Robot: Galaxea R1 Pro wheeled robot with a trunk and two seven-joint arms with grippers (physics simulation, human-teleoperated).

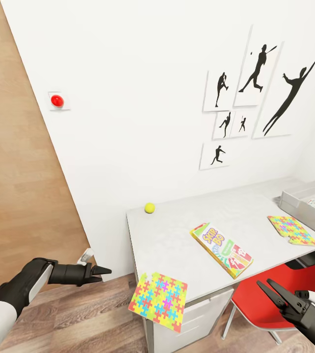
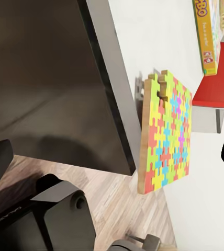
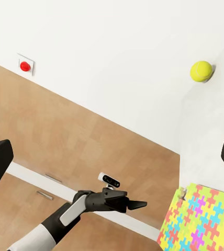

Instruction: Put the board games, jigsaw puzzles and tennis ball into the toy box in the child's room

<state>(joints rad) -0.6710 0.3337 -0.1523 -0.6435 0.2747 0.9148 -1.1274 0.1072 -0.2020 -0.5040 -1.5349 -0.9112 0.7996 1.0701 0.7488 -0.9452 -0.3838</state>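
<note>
jigsaw puzzle [image 1: 158, 301] overhanging table [image 1: 177, 235], right of left end effector [image 1: 100, 273]

"SKIP-BO" lettering on mainly yellow game box [image 1: 222, 249] on table [image 1: 177, 230]

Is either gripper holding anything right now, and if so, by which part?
Nothing is held. The left gripper is open in the air beside the table; the right gripper is open and empty.
</note>
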